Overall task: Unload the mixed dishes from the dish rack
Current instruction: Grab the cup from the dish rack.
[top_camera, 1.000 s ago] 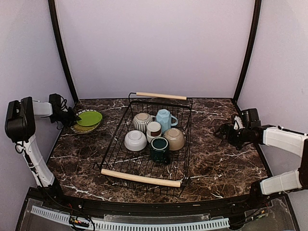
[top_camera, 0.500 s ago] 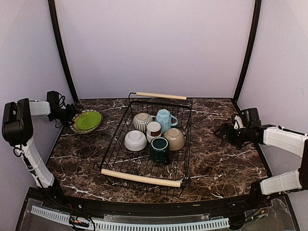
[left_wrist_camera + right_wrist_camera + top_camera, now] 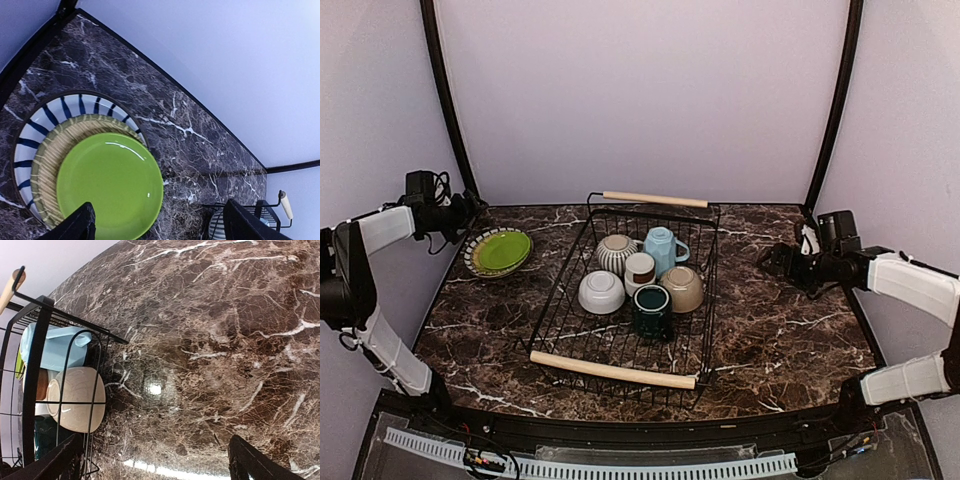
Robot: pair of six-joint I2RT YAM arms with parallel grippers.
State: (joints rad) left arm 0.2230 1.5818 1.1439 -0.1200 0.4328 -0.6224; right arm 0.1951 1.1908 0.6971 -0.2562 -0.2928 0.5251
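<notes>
Three plates point(image 3: 500, 251) lie stacked on the worktop point(image 3: 770, 330) at left, six mugs and bowls point(image 3: 640, 275) wait in the central dish rack point(image 3: 610, 370), and the left hand point(image 3: 160, 222) and right hand point(image 3: 155, 460) are both spread, empty.

The rack point(image 3: 32, 390) was black wire; counter point(image 3: 225, 340) brown marble, white-veined; top plate point(image 3: 110, 185) lime green, olive plate point(image 3: 47, 150) streaked, bottom plate point(image 3: 30, 130) white, navy stripes.
</notes>
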